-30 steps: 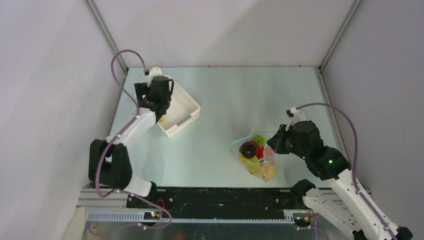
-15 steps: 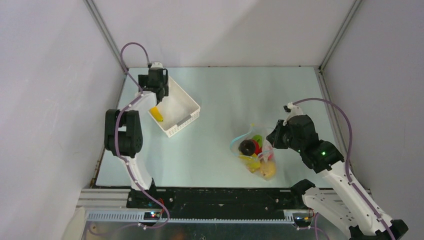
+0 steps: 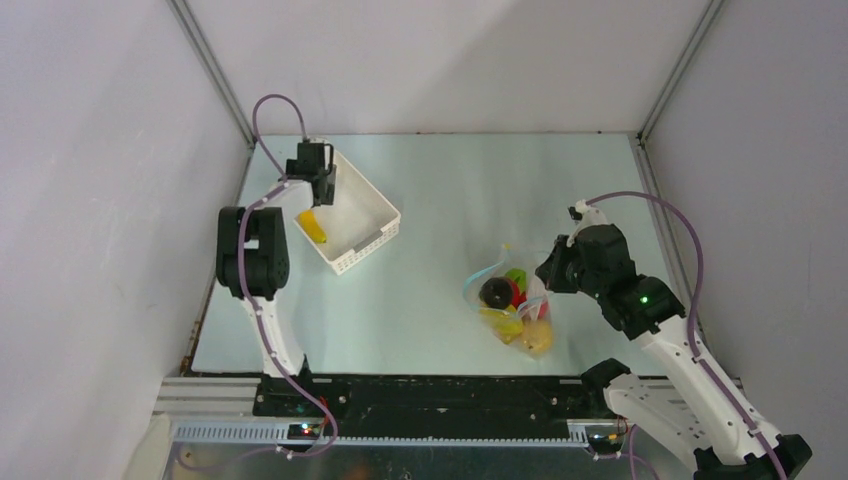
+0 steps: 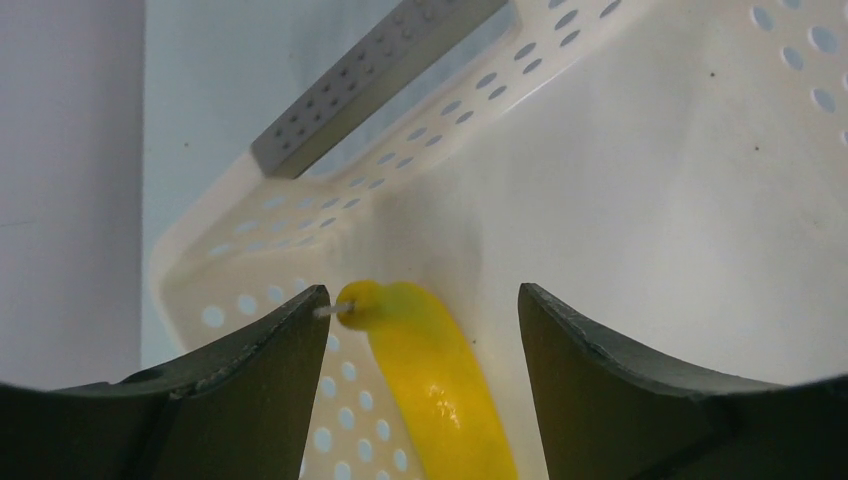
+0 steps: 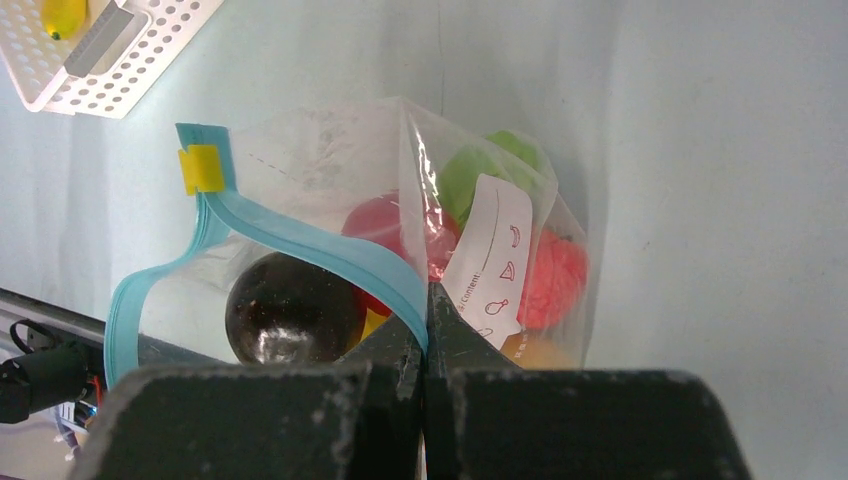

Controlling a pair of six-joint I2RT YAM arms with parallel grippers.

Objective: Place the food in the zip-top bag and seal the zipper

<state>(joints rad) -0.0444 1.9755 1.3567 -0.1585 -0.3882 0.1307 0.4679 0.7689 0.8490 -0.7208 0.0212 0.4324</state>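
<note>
Your left claw (image 4: 422, 300) is wide open inside the white slotted plastic basket (image 4: 620, 200), fingers either side of the yellow toy banana (image 4: 440, 390) lying there, nothing gripped. Your right claw (image 5: 425, 310) is pinched tight on the light blue zipper strip (image 5: 300, 245) of the clear crinkly zip-top bag (image 5: 330, 160). The bag's mouth gapes, and it sits on the table (image 3: 470, 190), near right. Inside it are a dark purple ball (image 5: 290, 310), a red toy (image 5: 375, 225) and a green toy (image 5: 470, 170).

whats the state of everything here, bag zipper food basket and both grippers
left gripper: open, straddling banana
right gripper: shut on zipper
zipper: unsealed
bag: mouth open, toy food inside
banana: lying in basket, not gripped
basket: holds the banana
</note>
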